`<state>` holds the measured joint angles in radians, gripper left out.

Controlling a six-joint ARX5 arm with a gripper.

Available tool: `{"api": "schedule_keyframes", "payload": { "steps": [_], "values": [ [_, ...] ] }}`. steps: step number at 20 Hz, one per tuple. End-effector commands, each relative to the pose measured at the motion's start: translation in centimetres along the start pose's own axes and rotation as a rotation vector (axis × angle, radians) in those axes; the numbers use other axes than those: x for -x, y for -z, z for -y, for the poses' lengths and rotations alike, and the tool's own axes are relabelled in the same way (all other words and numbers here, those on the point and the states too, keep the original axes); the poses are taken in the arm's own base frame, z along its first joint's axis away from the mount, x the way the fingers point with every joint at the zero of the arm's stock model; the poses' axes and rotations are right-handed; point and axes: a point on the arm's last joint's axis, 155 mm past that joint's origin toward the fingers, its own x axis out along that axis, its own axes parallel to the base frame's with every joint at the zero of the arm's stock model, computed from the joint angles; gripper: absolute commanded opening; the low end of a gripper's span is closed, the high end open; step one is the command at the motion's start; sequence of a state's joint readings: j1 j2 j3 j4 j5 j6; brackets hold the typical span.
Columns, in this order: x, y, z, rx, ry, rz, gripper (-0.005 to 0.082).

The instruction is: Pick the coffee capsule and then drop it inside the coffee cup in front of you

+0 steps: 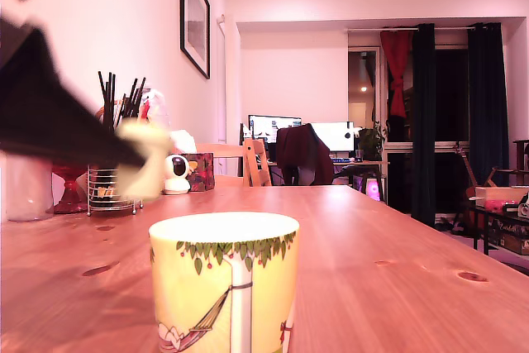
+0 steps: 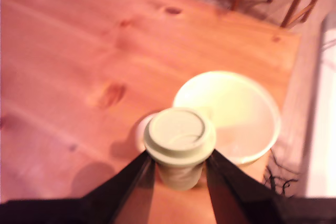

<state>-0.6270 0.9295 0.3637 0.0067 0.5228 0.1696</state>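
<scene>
Jaws clamp one pale coffee capsule [image 2: 179, 142] above the wooden table [image 2: 79, 66], beside one coffee cup [image 2: 247, 129].

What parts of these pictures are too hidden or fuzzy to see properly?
- Exterior view: the gripper and capsule are a motion-blurred smear.
- Exterior view: the coffee cup is cut off by the bottom edge.
- Wrist view: the capsule has its lower sides hidden by the fingers.
- Wrist view: the cup's painted outside faces away.

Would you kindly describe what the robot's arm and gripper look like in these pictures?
The gripper has two flat, matte black fingers that taper toward their tips. In the exterior view the arm is a blurred black wedge. No cables or markings can be made out.
</scene>
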Motion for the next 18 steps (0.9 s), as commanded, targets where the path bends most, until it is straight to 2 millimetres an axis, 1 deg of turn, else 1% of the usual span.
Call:
{"api": "schedule_keyframes", "payload": {
  "steps": [1,6,10,14,18],
  "values": [
    [-0.1,-0.8,0.4,-0.001,0.003,0.027,0.0162],
    [-0.6,-1.1,1.6,0.003,0.010,0.029,0.0162],
    [-0.9,-1.8,3.2,-0.015,0.058,0.050,0.0163],
    [-0.9,-1.5,3.5,-0.013,0.071,0.040,0.0163],
    [-0.9,-1.7,3.3,-0.001,0.065,0.015,0.0163]
  ]
}}
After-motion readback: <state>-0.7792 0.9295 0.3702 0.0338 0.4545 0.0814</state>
